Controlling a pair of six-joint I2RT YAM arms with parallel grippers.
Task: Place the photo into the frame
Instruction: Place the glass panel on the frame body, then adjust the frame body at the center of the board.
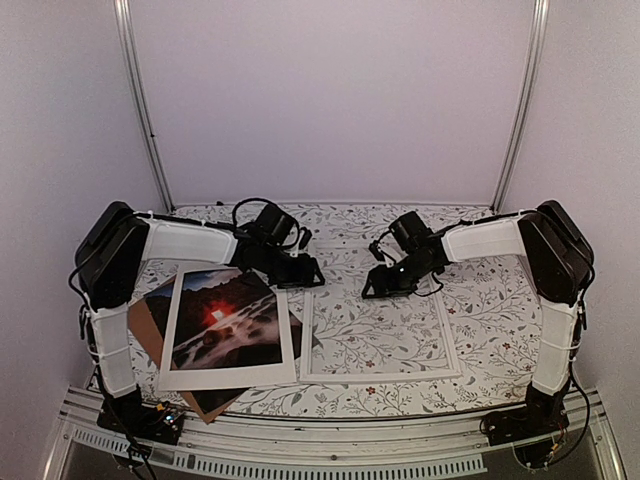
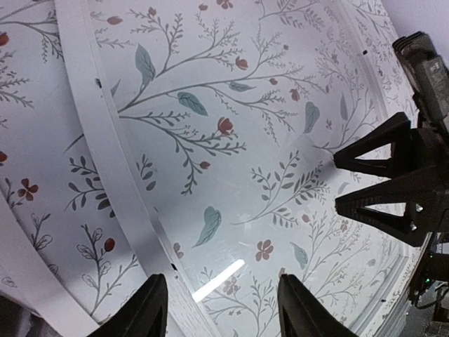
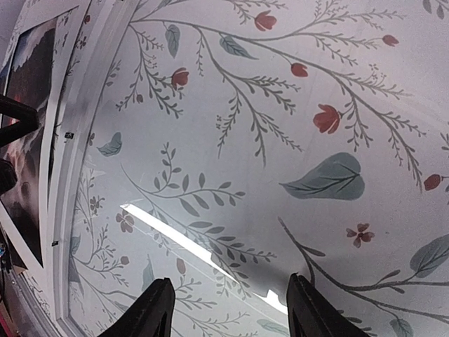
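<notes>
The big table (image 1: 492, 300) has a cloth with little flowers and leaves on it. The white frame (image 1: 382, 376) lies flat on the table, in the middle and a bit to the right. You can see the flowers through its clear pane.

The photo (image 1: 226, 318) is on the left side of the table, just beside the frame. It is not in the frame. It shows dark clouds and water with a red glow in the middle. It lies under a flat white mat (image 1: 228, 377), and a brown board (image 1: 148, 326) peeks out from under that.

The left gripper (image 1: 308, 272) is by the far left corner of the frame, past the far end of the photo. Its jaws are apart, with nothing between them. They point down at the frame's white edge and pane.

The right gripper (image 1: 376, 288) is over the pane of the frame, well apart from the photo. Its jaws are apart too and hold nothing. Only the pane is below them.
</notes>
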